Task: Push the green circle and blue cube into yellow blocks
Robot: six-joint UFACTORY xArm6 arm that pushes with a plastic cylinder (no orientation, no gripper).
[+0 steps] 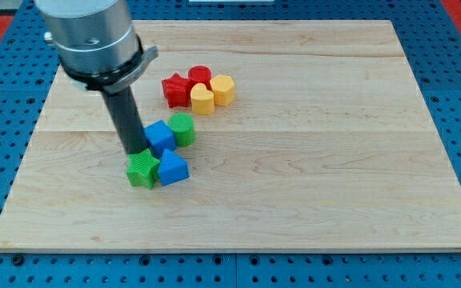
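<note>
No claw is fitted, so there is nothing to be spread or pressed together; only a dark rod is carried, and my tip (134, 151) is set on the counter (294, 200) just at the view's left of the blue cube (160, 137), above the green star (142, 170). The green circle (182, 128) is seen touching the cube on its upper right. The yellow heart (202, 99) and the yellow block (223, 90) lie nearby toward the view's upper right, beside the red star (174, 89) and another red block (200, 75). A blue triangular block (172, 169) sits beside the green star. The push is best aimed up and right through the cube's middle, so that cube and circle are kept in line; an off-centre contact would probably let the circle slip aside.
</note>
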